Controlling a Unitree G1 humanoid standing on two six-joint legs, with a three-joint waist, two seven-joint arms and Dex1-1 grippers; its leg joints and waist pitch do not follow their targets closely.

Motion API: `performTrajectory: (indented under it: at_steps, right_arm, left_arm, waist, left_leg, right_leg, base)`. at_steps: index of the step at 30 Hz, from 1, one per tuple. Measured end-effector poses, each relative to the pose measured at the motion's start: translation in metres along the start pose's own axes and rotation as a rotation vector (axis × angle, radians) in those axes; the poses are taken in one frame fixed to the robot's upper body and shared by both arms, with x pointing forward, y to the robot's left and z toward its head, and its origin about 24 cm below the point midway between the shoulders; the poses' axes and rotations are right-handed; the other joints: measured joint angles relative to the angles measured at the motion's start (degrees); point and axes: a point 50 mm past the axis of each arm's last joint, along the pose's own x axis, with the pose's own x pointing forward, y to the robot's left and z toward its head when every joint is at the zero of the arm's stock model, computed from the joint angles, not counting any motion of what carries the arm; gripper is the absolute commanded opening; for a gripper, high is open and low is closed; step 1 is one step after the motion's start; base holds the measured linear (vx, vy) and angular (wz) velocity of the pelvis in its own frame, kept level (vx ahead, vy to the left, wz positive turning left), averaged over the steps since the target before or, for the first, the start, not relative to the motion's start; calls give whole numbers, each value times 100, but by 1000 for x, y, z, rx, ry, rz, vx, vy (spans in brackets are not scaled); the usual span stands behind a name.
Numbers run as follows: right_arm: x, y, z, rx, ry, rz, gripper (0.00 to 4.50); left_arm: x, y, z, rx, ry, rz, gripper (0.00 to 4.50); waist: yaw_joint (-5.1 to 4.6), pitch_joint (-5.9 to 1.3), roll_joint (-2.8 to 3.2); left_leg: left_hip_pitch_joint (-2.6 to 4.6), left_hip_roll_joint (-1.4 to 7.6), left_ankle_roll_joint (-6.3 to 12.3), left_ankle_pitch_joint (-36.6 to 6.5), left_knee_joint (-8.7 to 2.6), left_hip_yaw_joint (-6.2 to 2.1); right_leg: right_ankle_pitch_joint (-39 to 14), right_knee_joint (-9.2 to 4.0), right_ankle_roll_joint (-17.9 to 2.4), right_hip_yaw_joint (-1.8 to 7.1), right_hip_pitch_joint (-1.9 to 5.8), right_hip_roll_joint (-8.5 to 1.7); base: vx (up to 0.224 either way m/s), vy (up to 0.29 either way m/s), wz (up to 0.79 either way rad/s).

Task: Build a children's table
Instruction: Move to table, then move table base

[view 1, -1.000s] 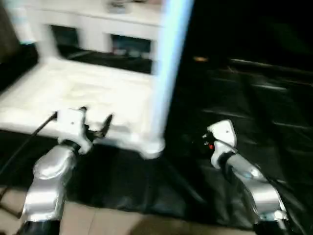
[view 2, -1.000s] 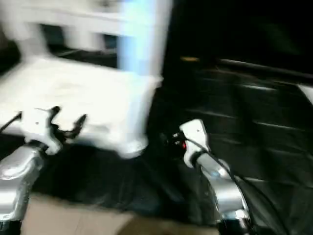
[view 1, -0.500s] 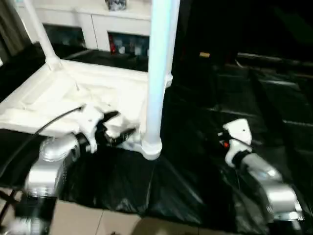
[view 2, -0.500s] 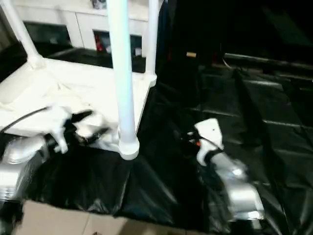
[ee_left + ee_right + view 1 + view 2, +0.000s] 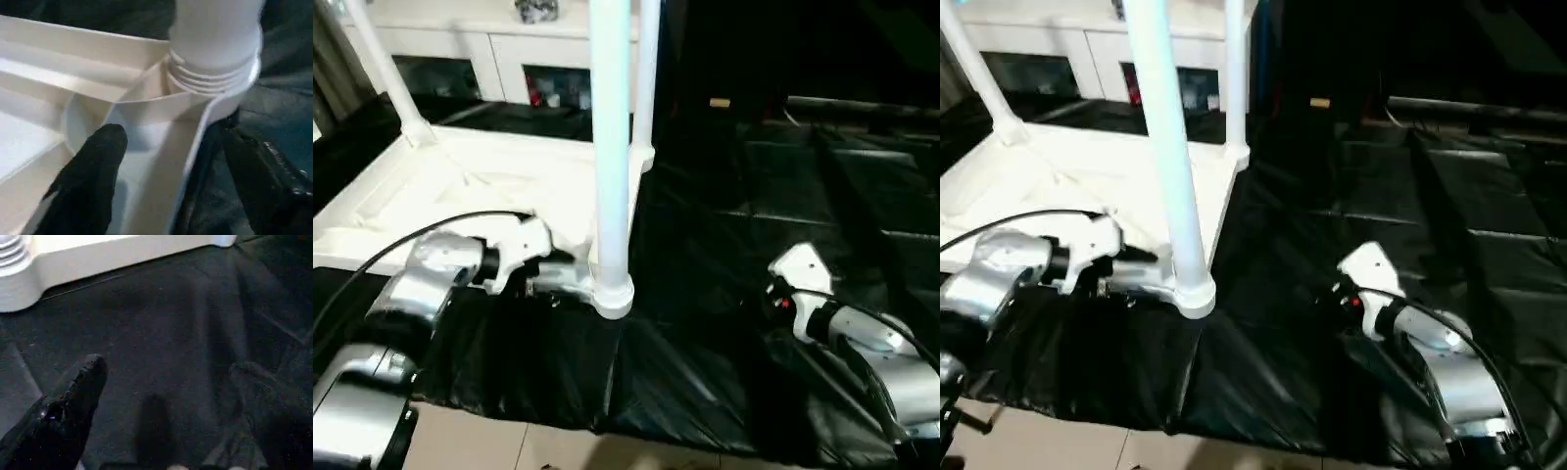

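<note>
The children's table (image 5: pixel 460 186) lies upside down on a black plastic sheet (image 5: pixel 724 294) spread over the floor, its ribbed white plastic underside facing up, with a raised rim and rounded corner sockets. 3 white tubular legs stand upright from it: the nearest leg (image 5: pixel 610 147) rises from the corner socket (image 5: pixel 612 294) closest to the robot, a 2nd leg (image 5: pixel 646 78) stands at the next corner behind it, and a 3rd leg (image 5: pixel 382 69) leans up from the far corner on the robot's left. Behind the children's table stands a white cabinet (image 5: pixel 499 49) with glass doors and small things inside. The sheet is glossy and creased, and beyond the near edge of it the pale tiled floor (image 5: pixel 489 441) shows. The left gripper (image 5: pixel 161 161) sits at the rim just beside the nearest socket: its jaws straddle the thin plastic wall, 1 black finger (image 5: pixel 90 171) inside the underside and the other outside over the sheet, closed on the rim. In the left wrist view the socket shows ribbed rings where the leg enters. The right gripper (image 5: pixel 778 294) hangs over the sheet, well apart from the children's table, its jaws spread wide with only the sheet between them.
</note>
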Motion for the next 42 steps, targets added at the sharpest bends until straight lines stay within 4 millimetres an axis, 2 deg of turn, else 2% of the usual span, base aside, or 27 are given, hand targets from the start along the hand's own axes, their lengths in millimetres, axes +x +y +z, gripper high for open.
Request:
performTrajectory:
  at_steps: [6,8,10,14,18,23,26,28,30,31,38,42]
  right_arm:
    - [-2,5,0,-7,-2,37,450]
    - [-3,7,2,-9,-14,65,450]
    - [-4,9,4,-14,-23,94,450]
    - [-6,16,12,-42,-42,180,450]
    - [-7,21,15,-36,-57,250,450]
    - [-9,23,17,-50,-48,304,450]
    - [-10,23,21,-61,-52,340,450]
    - [-10,24,21,-63,-52,358,450]
    - [-10,25,22,-65,-53,365,450]
    - [-9,25,22,-66,-52,368,450]
    - [-7,22,31,-91,-73,374,450]
    - [-5,23,31,-86,-78,373,450]
  left_arm:
    - [3,5,5,24,34,-54,266]
    - [7,7,6,24,46,-74,260]
    - [8,8,6,25,53,-84,232]
    - [8,11,3,8,93,-104,209]
    - [8,16,9,4,95,-112,182]
    - [10,14,5,-16,132,-142,141]
    - [12,13,3,-20,142,-153,130]
    - [12,12,1,-24,158,-160,102]
    - [12,11,-1,-32,169,-163,99]
    - [12,12,0,-29,172,-164,79]
    - [13,13,0,-43,179,-158,29]
    - [21,12,4,-83,129,-152,20]
  waist:
    - [7,8,98]
    - [10,5,109]
    - [-1,5,113]
    - [-9,0,228]
    - [8,-7,280]
    - [-12,1,360]
    - [-10,-1,371]
    - [-12,-2,373]
    - [-18,-1,391]
    - [-17,-2,393]
    - [-31,-7,396]
    - [-26,-5,389]
  left_leg:
    - [1,0,0,1,0,3]
    - [2,0,0,1,0,2]
    - [3,0,0,1,0,2]
    - [-3,-2,7,-3,3,2]
    - [-3,-1,8,-3,3,1]
    - [-2,-2,8,-3,3,0]
    - [-2,0,8,-2,3,-3]
    - [-4,0,8,-2,3,-3]
    - [-7,-2,9,-3,3,-3]
    - [-7,-2,10,-4,3,-3]
    - [-12,-2,17,-8,3,-2]
    - [-25,-1,43,-6,3,-1]
  right_leg:
    - [2,0,-4,1,2,-2]
    - [2,0,-3,0,3,-1]
    - [2,0,-4,0,3,0]
    - [10,-25,-14,-1,11,-2]
    - [10,-24,-14,-2,12,-1]
    - [10,-29,-14,-3,16,-1]
    - [10,-28,-14,-5,16,1]
    - [10,-31,-14,-5,16,1]
    - [11,-37,-14,-5,17,0]
    - [11,-38,-14,-5,18,0]
    - [10,-46,-14,-5,17,0]
    - [12,-66,-13,-5,16,-1]
  base:
    - [0,0,0]
    - [0,0,0]
    - [0,0,0]
    - [0,0,0]
    - [0,0,0]
    - [0,0,0]
    - [0,0,0]
    - [0,0,0]
    - [0,0,0]
    - [0,0,0]
    - [0,0,0]
    - [0,0,0]
